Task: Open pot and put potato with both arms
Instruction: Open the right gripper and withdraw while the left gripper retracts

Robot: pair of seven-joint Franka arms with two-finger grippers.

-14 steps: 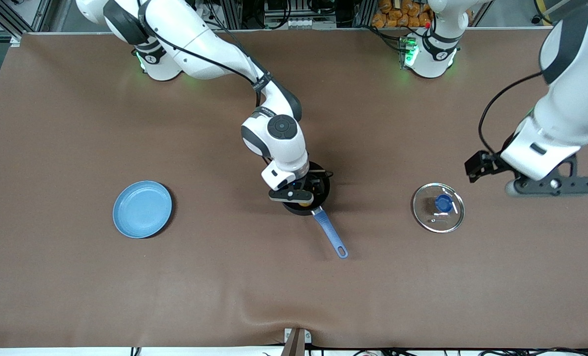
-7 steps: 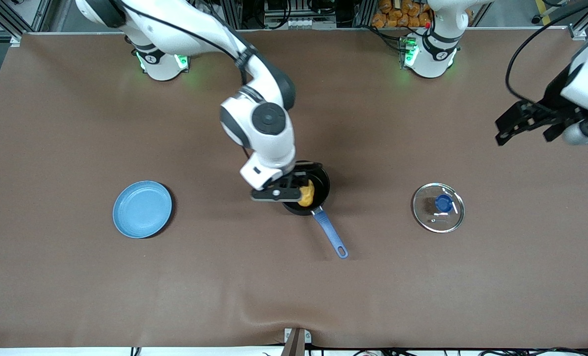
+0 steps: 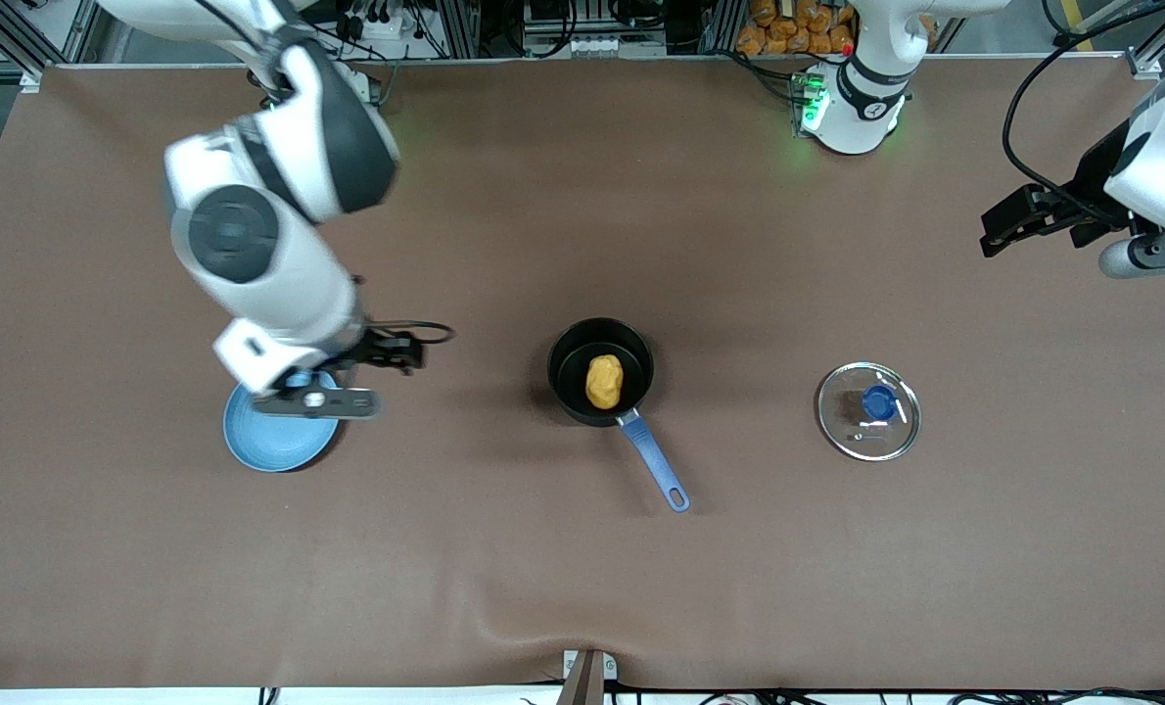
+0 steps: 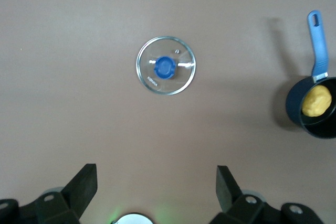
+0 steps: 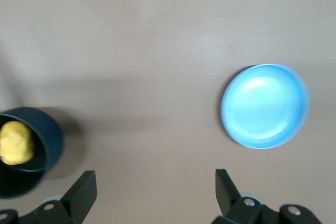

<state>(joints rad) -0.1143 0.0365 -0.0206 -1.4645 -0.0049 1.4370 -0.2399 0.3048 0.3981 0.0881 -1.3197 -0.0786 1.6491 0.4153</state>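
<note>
The potato point(image 3: 603, 381) lies inside the pot point(image 3: 573, 345) at mid-table, its blue handle point(image 3: 654, 469) pointing toward the front camera. The lid point(image 3: 868, 411) rests flat on the table point(image 3: 582, 568), well apart from the pot, toward the left arm's end. The right gripper point(image 3: 367, 377) hangs released and empty, up over the edge of the plate point(image 3: 279, 446). The left gripper point(image 4: 156, 186) hangs spread wide and empty, up over the table's end, apart from the lid

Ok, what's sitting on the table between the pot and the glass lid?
Nothing: in the front view, only bare brown tabletop separates the pot, potato inside, from the lid. The left wrist view shows the same.
</note>
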